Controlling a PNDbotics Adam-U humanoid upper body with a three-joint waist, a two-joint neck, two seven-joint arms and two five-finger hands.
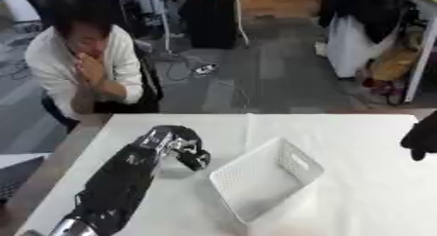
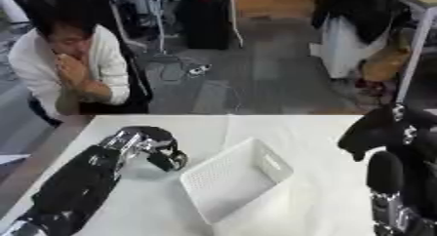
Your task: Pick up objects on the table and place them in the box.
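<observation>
Left hand (image 1: 186,149) resting on the white table (image 1: 367,181), fingers curled downward and inward, just left of the box. Whether anything sits inside the curl: cannot tell. Black forearm running from the lower left corner up to that hand.

Right hand (image 2: 368,132) at the right edge, raised over the table, well apart from the box. Seen mostly as a dark shape with fingers drooping; spread or closed cannot be told.

Box (image 1: 266,178), a white perforated basket with a slot handle in its far wall, lying askew between the two hands, its open side up. Inside looks bare white. No loose objects made out on the tabletop around it.

Table covered in white cloth, wooden edge showing at left.
</observation>
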